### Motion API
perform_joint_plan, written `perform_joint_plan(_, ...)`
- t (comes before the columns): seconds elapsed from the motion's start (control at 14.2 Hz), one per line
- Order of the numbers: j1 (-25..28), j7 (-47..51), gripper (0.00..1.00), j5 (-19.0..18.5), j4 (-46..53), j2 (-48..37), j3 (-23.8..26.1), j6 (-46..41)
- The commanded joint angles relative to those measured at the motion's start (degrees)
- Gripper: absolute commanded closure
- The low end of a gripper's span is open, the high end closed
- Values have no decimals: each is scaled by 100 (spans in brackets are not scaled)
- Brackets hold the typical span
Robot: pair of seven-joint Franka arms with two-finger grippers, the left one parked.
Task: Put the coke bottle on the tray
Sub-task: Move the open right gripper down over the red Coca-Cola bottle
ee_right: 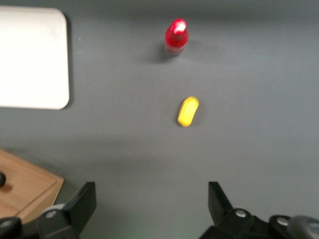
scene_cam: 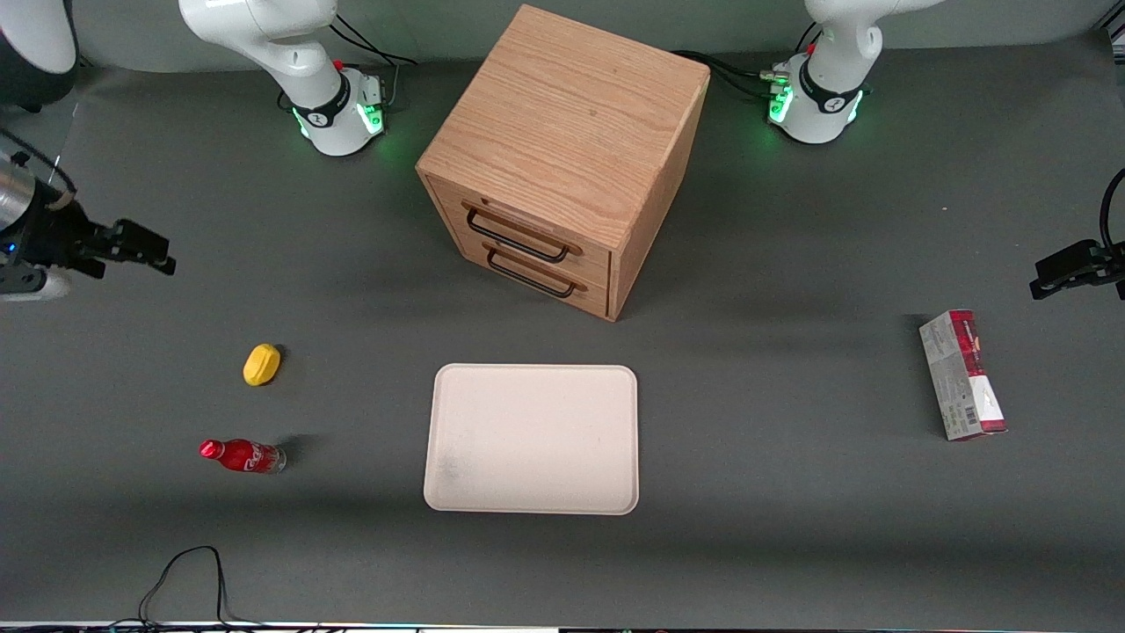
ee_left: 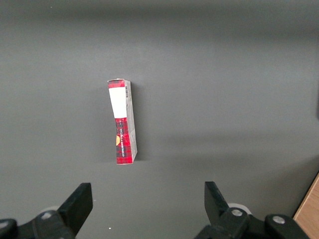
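Observation:
The coke bottle (scene_cam: 242, 456), small and red with a shiny cap, rests on the grey table with its cap pointing toward the working arm's end. It also shows in the right wrist view (ee_right: 176, 36). The cream-white tray (scene_cam: 532, 440) lies flat beside it near the table's middle, nothing on it; one end of the tray shows in the right wrist view (ee_right: 30, 57). My right gripper (scene_cam: 163, 251) hangs above the table at the working arm's end, farther from the front camera than the bottle and well apart from it. It (ee_right: 152, 199) is open and holds nothing.
A yellow oval lump (scene_cam: 262, 364) lies between the gripper and the bottle (ee_right: 188, 111). A wooden drawer cabinet (scene_cam: 562, 149) stands farther from the camera than the tray. A red-and-grey carton (scene_cam: 962, 374) lies toward the parked arm's end.

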Motion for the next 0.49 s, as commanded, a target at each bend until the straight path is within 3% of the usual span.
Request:
perform_joint_plan(0.0,-222,-328,1,6,1319,1312,16,-90)
perform_joint_plan(0.21,-337,-347,1,409,1638,2086,16,627)
perform_joint_plan(0.42,-338,-347,1,419,1638,2781,59,1524)
